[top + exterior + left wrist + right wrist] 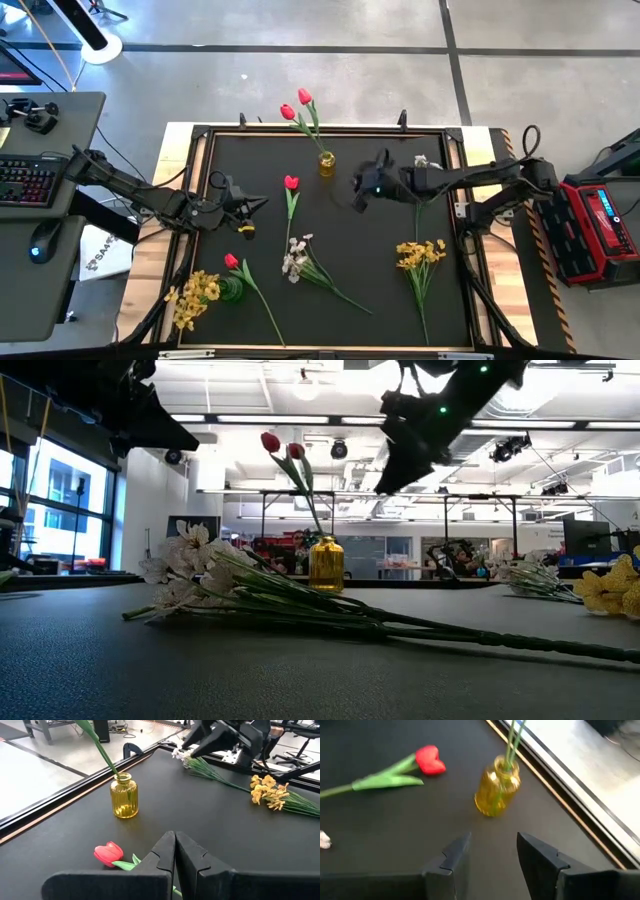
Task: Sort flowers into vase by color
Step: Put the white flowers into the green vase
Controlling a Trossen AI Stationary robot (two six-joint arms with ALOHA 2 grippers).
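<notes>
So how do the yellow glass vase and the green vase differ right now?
The yellow glass vase stands near the mat's far edge with two red tulips upright in it; the green vase sits near the front left corner with a yellow bunch in it, and a tulip shows at it, though whether its stem is inside is unclear. Both are small and upright.

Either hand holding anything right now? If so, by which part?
Nothing held. Left hand is shut on nothing; right hand is open, empty, near the yellow vase.
</notes>
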